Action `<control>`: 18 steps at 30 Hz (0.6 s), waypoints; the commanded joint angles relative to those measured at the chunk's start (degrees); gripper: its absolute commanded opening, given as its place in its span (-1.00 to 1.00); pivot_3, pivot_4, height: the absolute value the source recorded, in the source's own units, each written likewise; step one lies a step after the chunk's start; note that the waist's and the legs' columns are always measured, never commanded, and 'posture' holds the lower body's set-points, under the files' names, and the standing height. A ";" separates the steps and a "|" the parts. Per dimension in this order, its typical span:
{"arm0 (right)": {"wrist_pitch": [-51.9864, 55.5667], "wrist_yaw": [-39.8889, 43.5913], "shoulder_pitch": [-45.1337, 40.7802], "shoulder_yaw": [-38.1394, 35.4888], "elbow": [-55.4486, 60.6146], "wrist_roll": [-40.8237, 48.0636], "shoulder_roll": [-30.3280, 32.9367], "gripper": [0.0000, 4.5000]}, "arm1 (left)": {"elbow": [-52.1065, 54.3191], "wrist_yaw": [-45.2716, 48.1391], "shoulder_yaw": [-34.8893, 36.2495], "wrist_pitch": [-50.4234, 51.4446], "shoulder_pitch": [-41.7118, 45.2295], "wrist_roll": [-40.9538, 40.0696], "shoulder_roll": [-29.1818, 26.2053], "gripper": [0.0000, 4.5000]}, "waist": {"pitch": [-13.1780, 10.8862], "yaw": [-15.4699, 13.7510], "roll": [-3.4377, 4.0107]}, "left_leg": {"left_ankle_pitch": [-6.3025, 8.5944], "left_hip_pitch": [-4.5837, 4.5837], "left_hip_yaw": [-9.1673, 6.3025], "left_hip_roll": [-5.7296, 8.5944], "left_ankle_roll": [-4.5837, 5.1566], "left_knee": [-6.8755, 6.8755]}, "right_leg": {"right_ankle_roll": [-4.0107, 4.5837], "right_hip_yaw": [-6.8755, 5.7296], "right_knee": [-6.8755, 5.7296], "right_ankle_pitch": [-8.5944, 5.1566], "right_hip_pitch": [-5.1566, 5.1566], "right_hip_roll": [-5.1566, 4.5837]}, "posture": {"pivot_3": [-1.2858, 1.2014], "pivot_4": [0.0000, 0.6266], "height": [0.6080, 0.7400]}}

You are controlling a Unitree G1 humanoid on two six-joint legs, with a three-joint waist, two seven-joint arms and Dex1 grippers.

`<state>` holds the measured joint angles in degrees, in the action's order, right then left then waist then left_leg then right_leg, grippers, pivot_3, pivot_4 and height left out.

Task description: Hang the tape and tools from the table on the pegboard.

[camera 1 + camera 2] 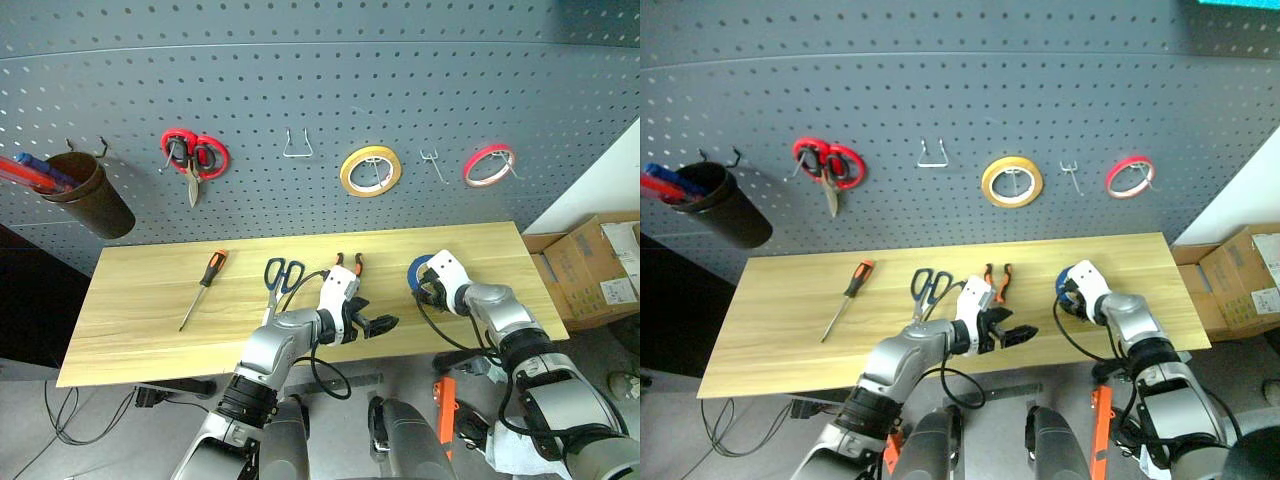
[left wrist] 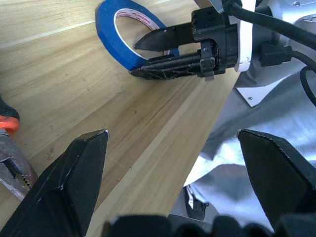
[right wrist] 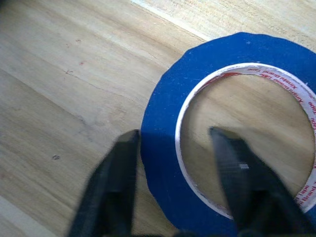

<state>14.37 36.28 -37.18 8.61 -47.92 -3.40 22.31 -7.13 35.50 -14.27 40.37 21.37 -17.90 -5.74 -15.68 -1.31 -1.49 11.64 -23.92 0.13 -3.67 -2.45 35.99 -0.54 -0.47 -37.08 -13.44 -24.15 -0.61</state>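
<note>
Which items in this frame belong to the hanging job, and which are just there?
Job: blue tape, blue-handled scissors, pliers, screwdriver, table, pegboard.

Bystanders: red-handled scissors, yellow roll, red roll, brown cup, cardboard box.

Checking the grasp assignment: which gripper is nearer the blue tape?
Right. The right gripper straddles the blue tape, one finger inside the ring. The left gripper hangs open near the table's front edge.
</note>
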 commanded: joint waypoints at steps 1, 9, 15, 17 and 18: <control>1.11 0.59 1.93 -0.42 0.84 -0.11 0.66 -0.63 | 1.18 0.88 -0.53 -1.20 0.72 -0.12 0.50 1.00 | 0.00 0.00 0.00 | 0.00 0.00 0.00 0.00 0.00 0.00 | 0.00 0.00 0.00 0.00 0.00 0.00 | 0.12 -0.07 1.00; 3.09 -5.00 15.47 -1.30 26.32 -2.17 3.06 -0.75 | 2.05 4.11 -0.72 -2.46 2.11 -0.40 -0.88 1.00 | 0.17 -0.20 0.21 | -0.01 -0.13 -0.02 0.09 -0.02 0.00 | -0.18 -0.07 0.02 -0.09 -0.03 -0.10 | 0.08 -0.31 1.00; 6.71 -14.03 32.70 -1.37 57.12 -6.77 1.14 -0.75 | 10.90 11.01 2.27 4.03 2.67 -7.51 -6.39 1.00 | 0.82 0.82 0.64 | -0.02 -0.40 0.04 0.11 -0.11 0.03 | -0.32 -0.04 -0.04 -0.15 -0.35 -0.14 | 0.03 -0.57 1.00; 5.90 -16.57 36.74 -0.27 62.45 -9.14 0.67 -0.75 | 14.25 13.02 3.32 6.94 2.42 -10.53 -8.76 1.00 | 1.84 1.22 0.62 | -0.12 -0.44 -0.01 0.10 -0.34 0.02 | -0.32 -0.09 -0.11 -0.15 -0.43 -0.14 | 0.02 -0.65 1.00; 4.50 -18.31 38.58 0.41 64.46 -10.75 0.32 -0.75 | 16.01 14.29 3.87 8.18 2.19 -12.04 -10.59 1.00 | 2.43 1.34 0.59 | -0.13 -0.46 -0.02 0.10 -0.43 0.01 | -0.32 -0.10 -0.11 -0.15 -0.46 -0.13 | 0.02 -0.69 1.00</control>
<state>20.82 20.61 0.04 8.63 11.76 -11.92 22.84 4.57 47.49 -11.92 46.75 23.55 -26.86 -15.06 -13.25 0.04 -0.90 11.52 -24.36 0.13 -3.56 -2.91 36.00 -0.86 -0.56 -37.18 -13.58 -24.60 -0.74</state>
